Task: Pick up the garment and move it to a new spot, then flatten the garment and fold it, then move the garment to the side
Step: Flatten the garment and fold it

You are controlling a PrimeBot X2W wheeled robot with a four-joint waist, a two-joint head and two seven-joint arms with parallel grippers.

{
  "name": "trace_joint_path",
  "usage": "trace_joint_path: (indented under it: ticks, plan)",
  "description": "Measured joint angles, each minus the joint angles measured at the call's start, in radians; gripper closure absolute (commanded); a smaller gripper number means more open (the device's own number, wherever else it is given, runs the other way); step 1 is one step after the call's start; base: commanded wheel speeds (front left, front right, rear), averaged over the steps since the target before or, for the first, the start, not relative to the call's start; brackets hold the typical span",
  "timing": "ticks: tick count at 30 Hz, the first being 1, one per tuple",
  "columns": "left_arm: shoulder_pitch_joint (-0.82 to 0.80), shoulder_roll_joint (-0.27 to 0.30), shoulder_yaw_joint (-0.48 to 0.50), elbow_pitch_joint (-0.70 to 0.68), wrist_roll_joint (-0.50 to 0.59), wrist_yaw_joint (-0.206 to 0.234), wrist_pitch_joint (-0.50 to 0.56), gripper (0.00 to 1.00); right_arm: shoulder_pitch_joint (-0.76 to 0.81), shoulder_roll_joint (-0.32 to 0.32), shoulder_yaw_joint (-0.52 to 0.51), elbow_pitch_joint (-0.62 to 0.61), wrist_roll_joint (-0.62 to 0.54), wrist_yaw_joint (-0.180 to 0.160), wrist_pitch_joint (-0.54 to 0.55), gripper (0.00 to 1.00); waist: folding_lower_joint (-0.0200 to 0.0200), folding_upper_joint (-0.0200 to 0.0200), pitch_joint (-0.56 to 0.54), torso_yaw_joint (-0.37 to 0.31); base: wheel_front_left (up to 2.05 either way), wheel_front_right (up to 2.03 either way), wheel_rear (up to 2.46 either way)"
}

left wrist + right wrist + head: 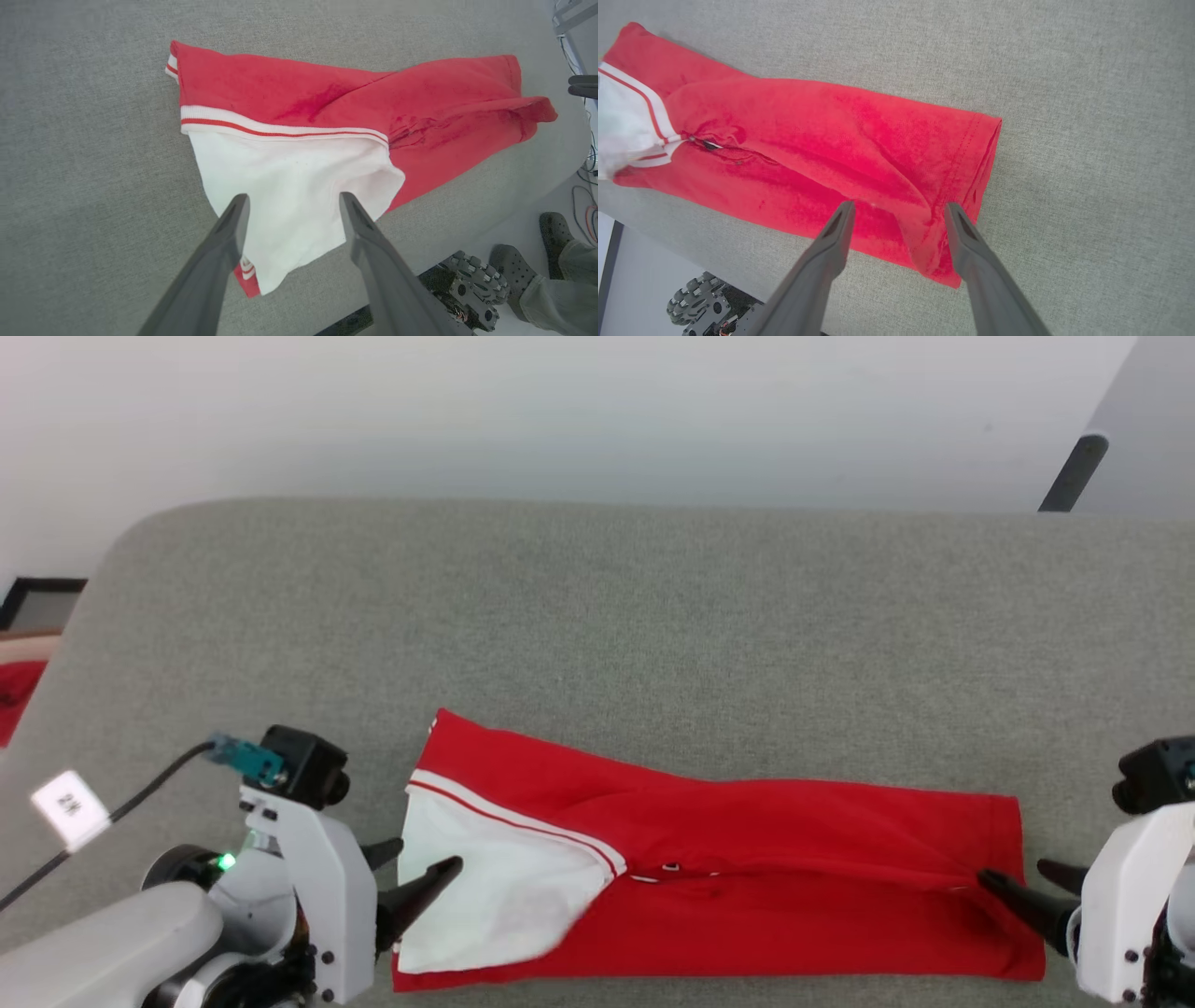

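Folding underway: garment (pixel 794 859) lies in 1 strip. Left gripper (pixel 293 198) and right gripper (pixel 900 205) gape empty; next likely needs end grips.

- The light is bright, even and soft in all three views, with only faint shadows and no glare.
- In the head view, the wall (pixel 597 411) at 12 o'clock is washed pale.
- In both wrist views, the garment (pixel 327 98) looks oversaturated red with dark blotches.
- The wrist views bend at the edges, and the left claw (pixel 293 200) looks soft toward 6 o'clock.
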Motion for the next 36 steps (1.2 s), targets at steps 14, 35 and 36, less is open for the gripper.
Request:
trace_joint_path:
  ticks: [14, 35, 36]
  plan:
    - [0.167, 0.01, 0.055, 0.003, 0.04, 0.025, -0.374, 0.0, 0.129, 0.069, -0.1, -0.026, -0.022, 0.0, -0.056, 0.0, 0.0001, 0.0, -0.097, 0.0, 0.0, 0.0, 0.0]
    - [0.597, -0.31, 0.706, 0.136, 0.519, -0.089, -0.522, 0.0, 0.197, 0.099, -0.234, -0.008, -0.044, 0.0, -0.081, 0.0, -0.0001, 0.0, -0.125, 0.052, 0.0, 0.0, 0.0]
    - [0.619, -0.331, 0.74, 0.138, 0.547, -0.103, -0.522, 0.0, 0.2, 0.1, -0.237, -0.006, -0.044, 0.0, -0.074, 0.0, 0.0, 0.0, -0.124, 0.053, 0.0, 0.0, 0.0]
